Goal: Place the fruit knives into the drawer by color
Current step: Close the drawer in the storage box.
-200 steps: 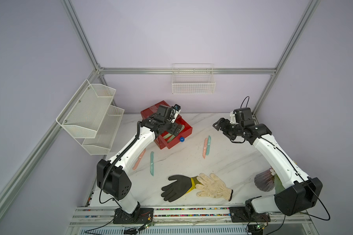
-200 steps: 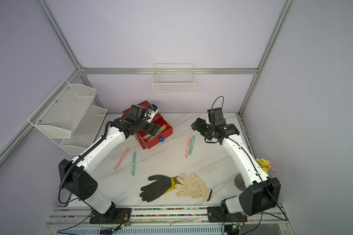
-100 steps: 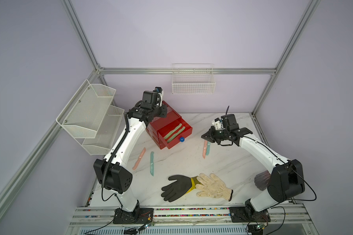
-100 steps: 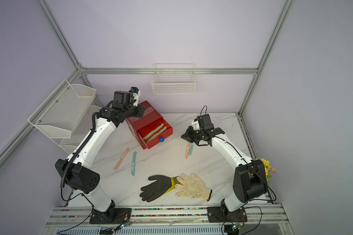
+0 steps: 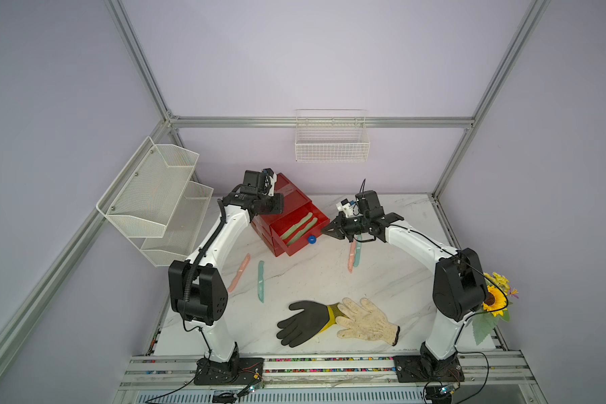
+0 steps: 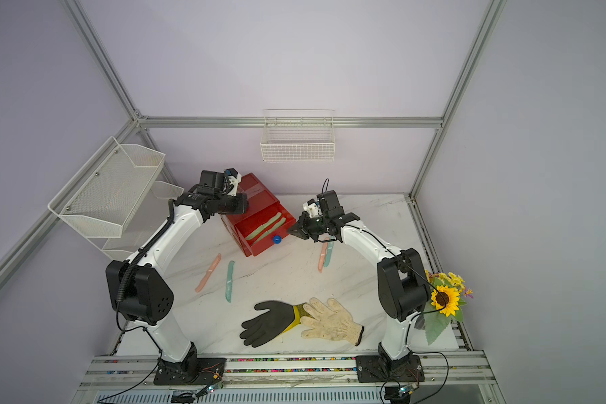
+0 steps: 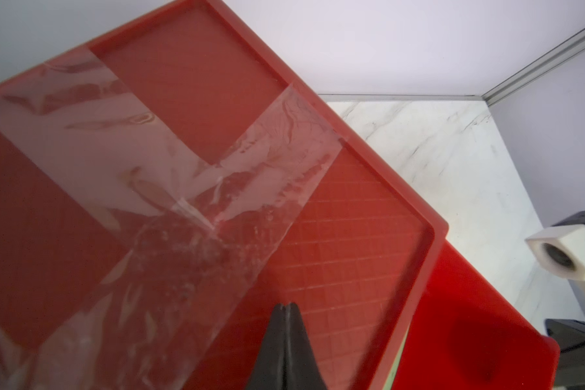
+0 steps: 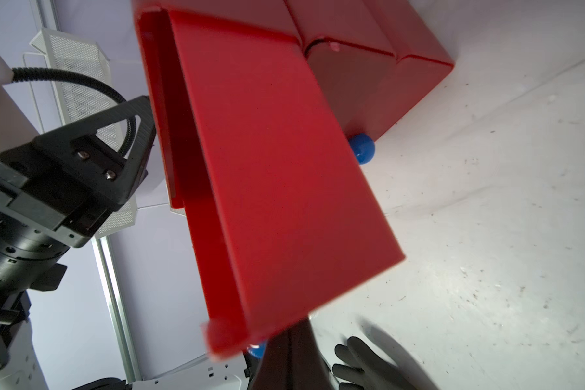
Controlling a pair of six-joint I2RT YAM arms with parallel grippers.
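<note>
A: Where is the drawer cabinet placed?
B: It is set at 11 o'clock on the table, as seen in both top views. Its top drawer is pulled out, and two mint green knives are laid inside, side by side.
A: And the other fruit knives?
B: A salmon pink knife and a teal knife are laid slightly apart at 9 o'clock. A second pink knife and a second teal knife are laid tight together at 2 o'clock.
A: How are the jaws held?
B: The left gripper is poised over the taped cabinet top, jaws pressed together on nothing. Contact with the top cannot be told. The right gripper is placed at 3 o'clock of the blue knob, just beside it, jaws likewise together and empty.
A: What else is seen?
B: A black glove and a cream glove are overlapped at 6 o'clock.
</note>
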